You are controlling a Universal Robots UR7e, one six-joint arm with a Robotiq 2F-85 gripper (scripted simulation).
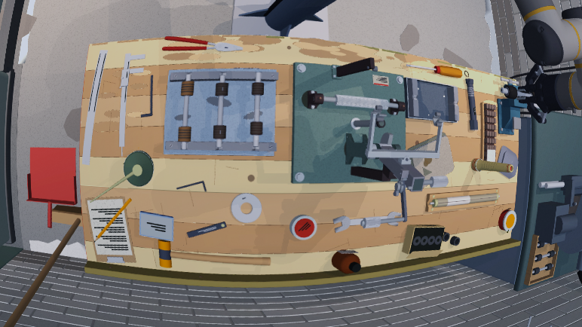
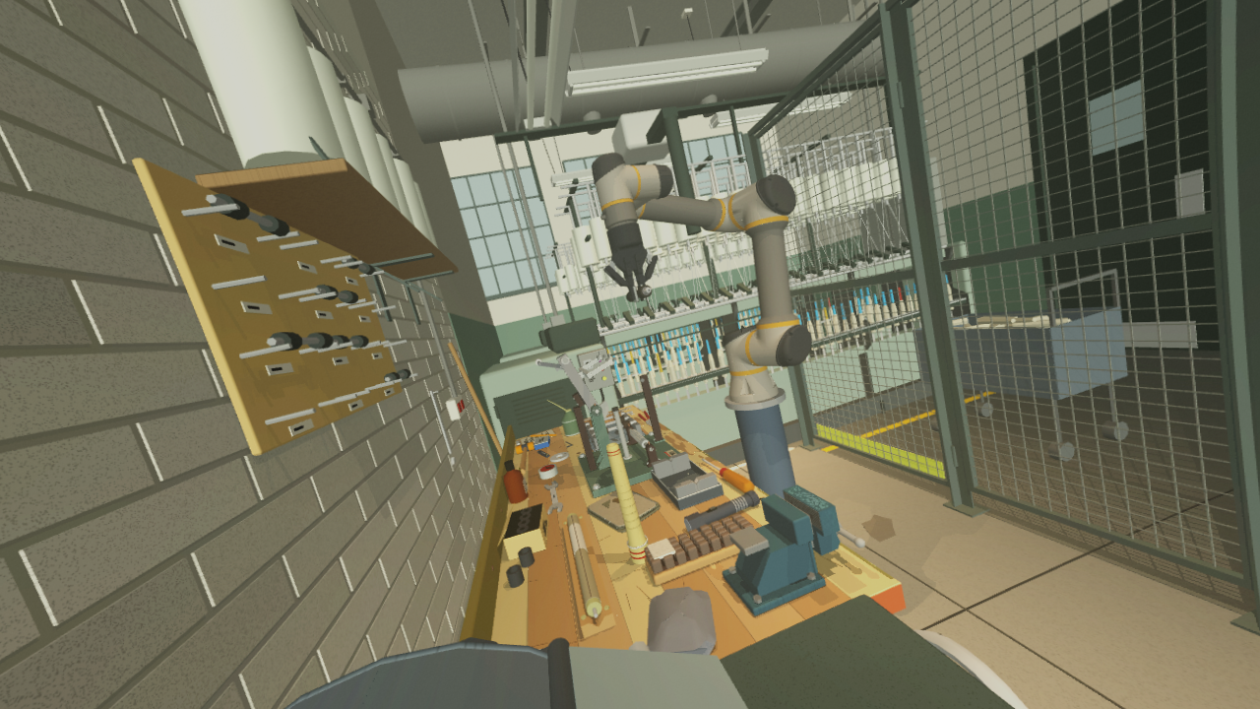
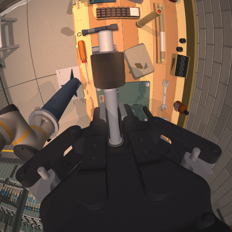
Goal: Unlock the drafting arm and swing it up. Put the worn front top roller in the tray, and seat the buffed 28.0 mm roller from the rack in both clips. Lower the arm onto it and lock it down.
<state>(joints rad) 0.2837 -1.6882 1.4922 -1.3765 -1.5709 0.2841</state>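
Note:
The worn top roller (image 3: 108,71), a grey shaft with a dark brown cot, is clamped by its shaft between the fingers of my gripper (image 3: 114,121). My gripper (image 2: 636,280) hangs high above the bench, near its middle. The grey tray (image 1: 432,99) sits on the bench right of the green drafting stand (image 1: 350,122). The drafting arm (image 1: 403,150) is swung up off the stand. A knurled roller (image 1: 354,101) still lies across the stand's top. The rack (image 1: 221,112) at bench left holds three rollers.
A blue vice (image 2: 784,538) stands at the bench's right end. A torch (image 1: 471,103) and a block strip (image 1: 489,130) lie right of the tray, a screwdriver behind it. A wire cage (image 2: 1057,264) fences the floor side, a brick wall the other.

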